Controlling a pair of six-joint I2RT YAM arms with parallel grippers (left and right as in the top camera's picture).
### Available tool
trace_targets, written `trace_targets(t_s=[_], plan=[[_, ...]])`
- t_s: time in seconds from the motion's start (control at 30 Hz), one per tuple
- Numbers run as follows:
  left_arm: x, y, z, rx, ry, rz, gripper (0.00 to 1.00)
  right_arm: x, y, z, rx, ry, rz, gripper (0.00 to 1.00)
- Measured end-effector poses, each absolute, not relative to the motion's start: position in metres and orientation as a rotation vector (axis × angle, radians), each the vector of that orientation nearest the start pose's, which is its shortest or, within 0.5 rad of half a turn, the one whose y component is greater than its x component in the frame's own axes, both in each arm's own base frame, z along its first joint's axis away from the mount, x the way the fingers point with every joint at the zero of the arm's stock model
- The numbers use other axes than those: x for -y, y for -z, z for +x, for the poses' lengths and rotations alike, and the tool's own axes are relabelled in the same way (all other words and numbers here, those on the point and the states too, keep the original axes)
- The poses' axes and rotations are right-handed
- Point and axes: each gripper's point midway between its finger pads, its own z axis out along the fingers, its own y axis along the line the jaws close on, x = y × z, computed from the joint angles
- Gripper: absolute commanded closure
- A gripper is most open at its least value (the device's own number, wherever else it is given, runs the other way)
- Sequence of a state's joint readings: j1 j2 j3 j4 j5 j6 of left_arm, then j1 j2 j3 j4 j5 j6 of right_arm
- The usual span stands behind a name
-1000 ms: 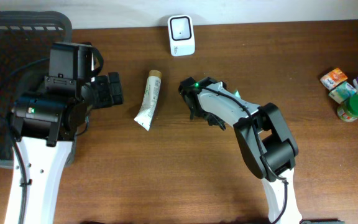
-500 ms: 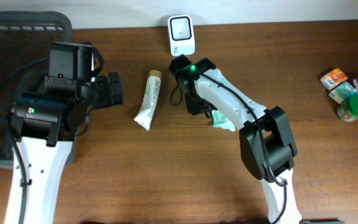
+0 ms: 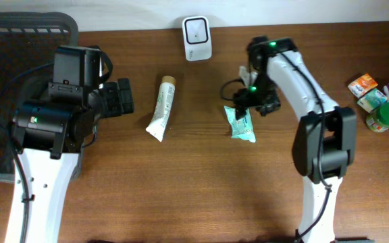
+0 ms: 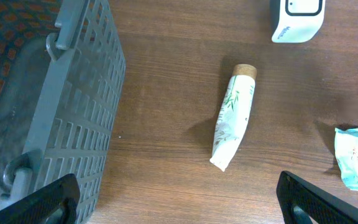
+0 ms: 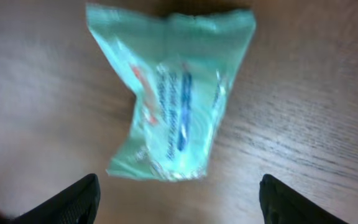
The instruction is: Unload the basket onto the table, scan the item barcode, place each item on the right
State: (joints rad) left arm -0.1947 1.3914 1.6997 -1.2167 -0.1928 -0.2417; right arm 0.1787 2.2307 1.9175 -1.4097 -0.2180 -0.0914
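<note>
A brown wooden bench [image 3: 181,182] runs under a pale wall, with a white scanner [image 3: 197,38] standing at its far edge. A green packet [image 3: 239,123] lies flat and loose on the bench to the right of centre, near the scanner. The right fingers [image 5: 73,199] stand apart just above it and grip nothing. The left fingers [image 4: 42,202] are spread wide and empty, high above the bench and a tube [image 3: 161,108] that lies left of the packet and apart from it.

The packet seems to be the item in hand. To scan it well, the right fingers should pinch one sealed end, leaving the printed face uncovered. Soft film creases, so it should be held taut and turned squarely toward the scanner's window. The wrist view is too blurred to show a barcode.
</note>
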Motion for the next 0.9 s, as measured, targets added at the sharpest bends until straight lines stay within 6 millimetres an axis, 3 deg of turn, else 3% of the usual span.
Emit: trace_targets(t_s=[0.07, 0.1, 0.17, 0.33, 0.63, 0.8, 0.9], plan=[[0.033, -0.313, 0.337, -2.452, -0.049, -0.139, 0.01, -0.097, -0.059, 0.379, -3.264, -0.430, -0.442, 0.23], [0.033, -0.314, 0.337, -2.452, -0.049, -0.139, 0.01, -0.095, -0.057, 0.378, -3.262, -0.457, -0.440, 0.32], [0.033, -0.313, 0.337, -2.452, -0.049, -0.139, 0.01, -0.092, -0.054, 0.379, -3.241, -0.576, -0.401, 0.40], [0.033, -0.313, 0.337, -2.452, -0.049, -0.139, 0.01, -0.086, -0.046, 0.386, -3.163, -0.778, -0.314, 0.44], [0.033, -0.313, 0.337, -2.452, -0.049, -0.139, 0.01, -0.122, -0.018, 0.377, -3.115, -0.852, -0.418, 0.59], [0.033, -0.313, 0.337, -2.452, -0.049, -0.139, 0.01, -0.134, -0.017, 0.385, -3.081, -0.841, -0.421, 0.60], [0.033, -0.313, 0.337, -2.452, -0.049, -0.139, 0.01, -0.134, -0.016, 0.387, -3.079, -0.838, -0.394, 0.49]])
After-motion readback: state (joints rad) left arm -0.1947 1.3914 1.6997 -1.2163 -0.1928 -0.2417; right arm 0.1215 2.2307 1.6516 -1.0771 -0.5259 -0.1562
